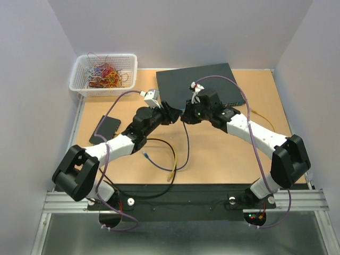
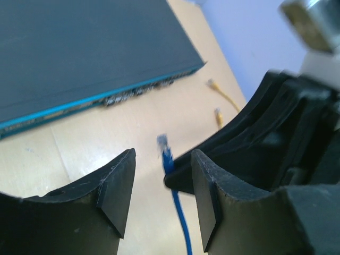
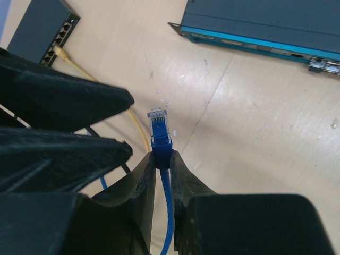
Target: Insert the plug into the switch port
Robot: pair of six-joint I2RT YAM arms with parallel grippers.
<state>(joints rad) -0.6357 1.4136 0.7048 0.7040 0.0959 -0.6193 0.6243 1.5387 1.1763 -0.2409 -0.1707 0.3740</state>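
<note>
My right gripper [image 3: 162, 158] is shut on the boot of a blue cable's plug [image 3: 159, 123], whose clear tip sticks out ahead of the fingers above the table. My left gripper [image 2: 162, 194] is open right beside it, and the same plug [image 2: 165, 150] shows between its fingers [image 2: 118, 188] without touching them. In the top view both grippers, left [image 1: 172, 114] and right [image 1: 186, 116], meet mid-table in front of the large dark switch [image 1: 202, 85]. Its blue-edged front face with ports [image 2: 141, 91] is some way from the plug.
A small black switch [image 1: 104, 130] lies at the left with a yellow cable [image 3: 139, 127] plugged in. Loose yellow plugs [image 2: 215, 85] lie near the large switch. A white basket [image 1: 103, 74] of cables stands at the back left. A blue cable end [image 1: 144, 155] lies mid-table.
</note>
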